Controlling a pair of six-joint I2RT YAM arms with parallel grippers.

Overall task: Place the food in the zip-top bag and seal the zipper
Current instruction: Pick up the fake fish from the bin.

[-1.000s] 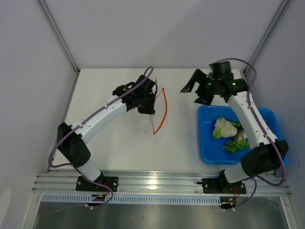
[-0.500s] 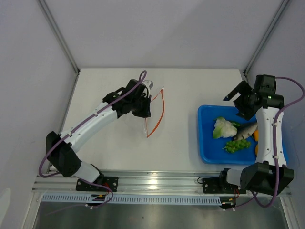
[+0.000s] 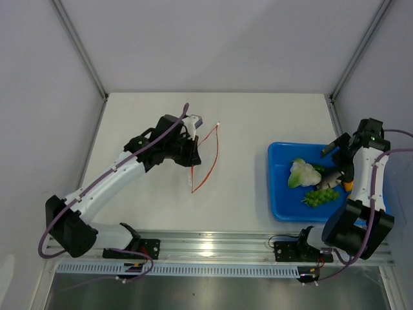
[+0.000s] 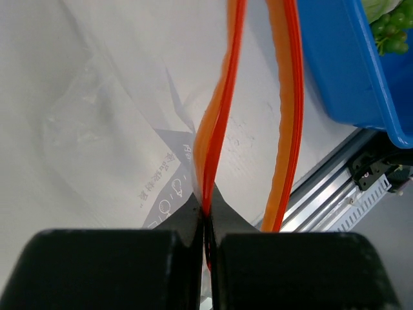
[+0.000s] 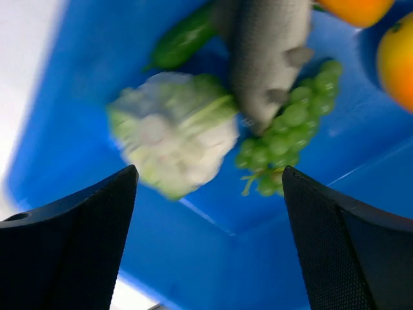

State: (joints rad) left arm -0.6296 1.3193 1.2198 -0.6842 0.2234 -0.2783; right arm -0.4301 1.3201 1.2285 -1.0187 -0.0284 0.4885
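one zipper point(image 4: 222, 116) edge is pinched in left end effector point(image 4: 206, 223), right end effector point(image 5: 208, 171) spread wide, empty, over blue tray point(image 5: 213, 258)

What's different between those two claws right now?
The left gripper is shut, pinching the zipper of the zip-top bag; the right gripper is open and holds nothing. The left one is over the table, the right one above the blue tray of food. Both have black fingers.

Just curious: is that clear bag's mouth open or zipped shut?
Open: the two orange strips of the zipper stand apart; the left pincer pinches one.
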